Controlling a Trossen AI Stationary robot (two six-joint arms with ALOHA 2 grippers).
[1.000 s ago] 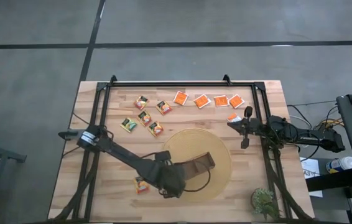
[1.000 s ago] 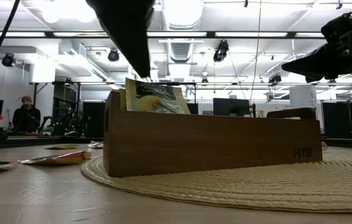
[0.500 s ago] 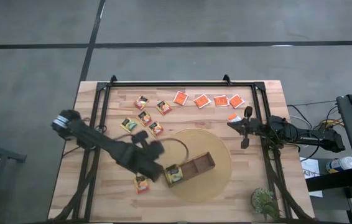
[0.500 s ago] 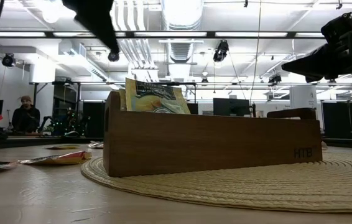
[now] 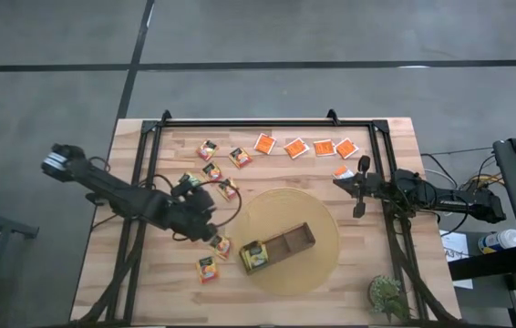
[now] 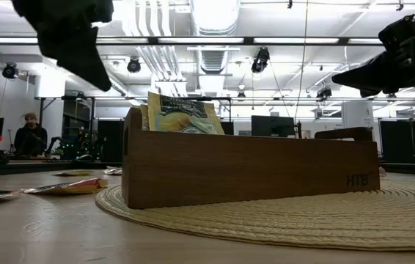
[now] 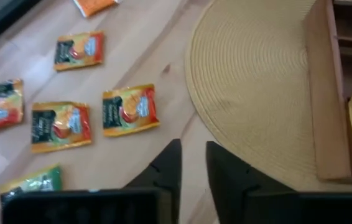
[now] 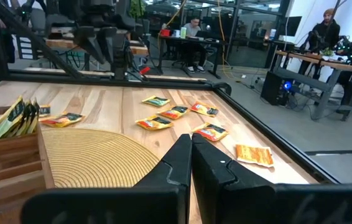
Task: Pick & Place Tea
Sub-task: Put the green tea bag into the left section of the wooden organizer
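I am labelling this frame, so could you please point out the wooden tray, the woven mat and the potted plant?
wooden tray (image 5: 285, 243), high view, empty middle compartment.
woven mat (image 5: 317, 219), high view, bare weave beside the tray.
potted plant (image 5: 387, 292), high view, its leaves.

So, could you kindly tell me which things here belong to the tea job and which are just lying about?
Job:
- tea sachets on the table
- sachets already in the wooden tray
- left tool

Lying about:
- woven mat
- small plant

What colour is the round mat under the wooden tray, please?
Pale straw-yellow woven mat, clearest in the high view.
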